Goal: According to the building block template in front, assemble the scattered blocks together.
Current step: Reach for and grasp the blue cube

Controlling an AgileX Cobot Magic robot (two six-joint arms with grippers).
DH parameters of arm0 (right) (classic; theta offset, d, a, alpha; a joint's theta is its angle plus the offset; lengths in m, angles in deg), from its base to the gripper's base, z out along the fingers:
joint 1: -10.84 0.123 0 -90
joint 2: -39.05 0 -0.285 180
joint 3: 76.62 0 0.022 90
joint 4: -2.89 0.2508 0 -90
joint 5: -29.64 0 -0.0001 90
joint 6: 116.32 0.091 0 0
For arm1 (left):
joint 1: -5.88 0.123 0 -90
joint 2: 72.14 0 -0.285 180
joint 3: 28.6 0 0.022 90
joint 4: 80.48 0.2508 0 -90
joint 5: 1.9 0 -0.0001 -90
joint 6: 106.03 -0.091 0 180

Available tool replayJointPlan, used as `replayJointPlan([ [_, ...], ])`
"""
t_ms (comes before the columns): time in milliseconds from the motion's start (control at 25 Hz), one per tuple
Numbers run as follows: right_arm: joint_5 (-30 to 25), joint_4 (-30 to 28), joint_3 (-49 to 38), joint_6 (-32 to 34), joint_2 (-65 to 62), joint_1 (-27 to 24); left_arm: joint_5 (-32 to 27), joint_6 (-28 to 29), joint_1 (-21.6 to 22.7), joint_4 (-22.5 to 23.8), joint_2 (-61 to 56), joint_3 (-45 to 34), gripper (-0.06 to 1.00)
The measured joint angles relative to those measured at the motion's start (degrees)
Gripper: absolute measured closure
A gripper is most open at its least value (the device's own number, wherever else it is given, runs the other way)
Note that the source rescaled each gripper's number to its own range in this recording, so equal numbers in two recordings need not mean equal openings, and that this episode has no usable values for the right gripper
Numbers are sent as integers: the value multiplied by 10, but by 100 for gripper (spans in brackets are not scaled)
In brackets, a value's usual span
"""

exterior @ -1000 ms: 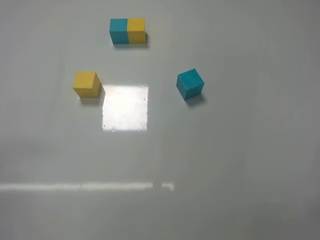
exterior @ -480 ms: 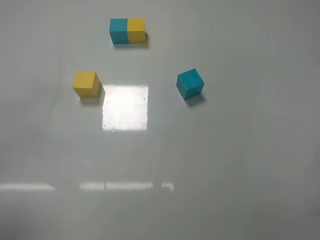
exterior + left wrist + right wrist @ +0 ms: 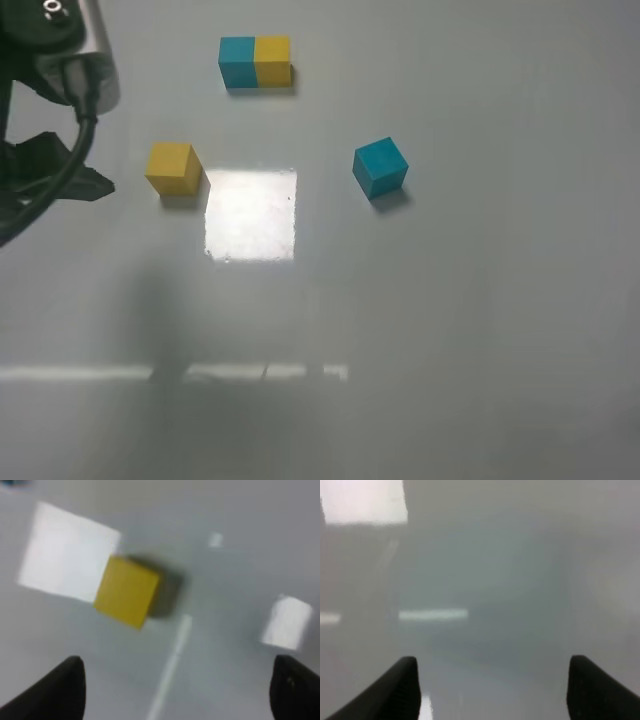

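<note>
The template [image 3: 255,61], a short bar that is teal on the left and yellow on the right, lies at the back of the table. The loose yellow cube [image 3: 173,167] sits left of centre. The loose teal cube [image 3: 380,167] sits right of centre, turned at an angle. My left gripper [image 3: 75,170] is at the left edge, just left of the yellow cube and apart from it. In the left wrist view it [image 3: 178,667] is open and empty, with the yellow cube [image 3: 127,591] ahead of it. My right gripper [image 3: 492,662] is open over bare table. It is out of the exterior view.
The table is a plain grey glossy surface [image 3: 450,330]. A bright square reflection [image 3: 250,214] lies between the two loose cubes. A thin light streak [image 3: 170,373] runs across the front left. The left arm's body and cable [image 3: 65,60] fill the top-left corner.
My left arm has come into the exterior view from the top left and now sits beside the yellow cube. The cubes and the template have not moved.
</note>
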Motion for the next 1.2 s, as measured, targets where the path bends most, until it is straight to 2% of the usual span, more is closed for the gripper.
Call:
replayJointPlan([
  [160,0,0,0,0,0,0,0,-12,-41,6,70,67,19],
  [360,0,0,0,0,0,0,12,-12,-60,6,138,125,19],
  [840,0,0,0,0,0,0,44,-8,-62,-8,278,239,19],
  [1040,0,0,0,0,0,0,53,41,-62,-8,324,277,19],
  [1200,0,0,0,0,0,0,61,48,-62,-6,342,286,19],
])
